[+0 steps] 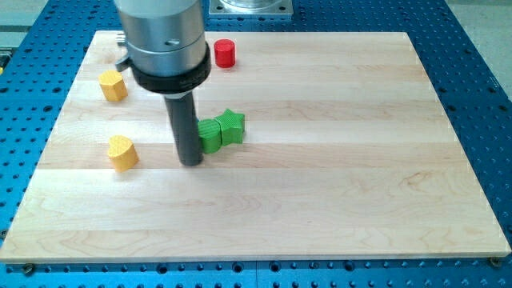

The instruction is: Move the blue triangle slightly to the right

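Where my tip meets the board, it touches the left edge of the green cylinder, which abuts a green star on its right. Left of that green cylinder sit two yellow blocks, with a red cylinder above. There is no pincer to judge, only the rod; only a sliver of the blue triangle shows.

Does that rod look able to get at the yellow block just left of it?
Probably yes: my tip sits left of the green cylinder, and only bare wood lies between it and the lower yellow block further left.

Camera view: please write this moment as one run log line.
tip touching green block from view's left | green star beside it | blue triangle: mostly hidden
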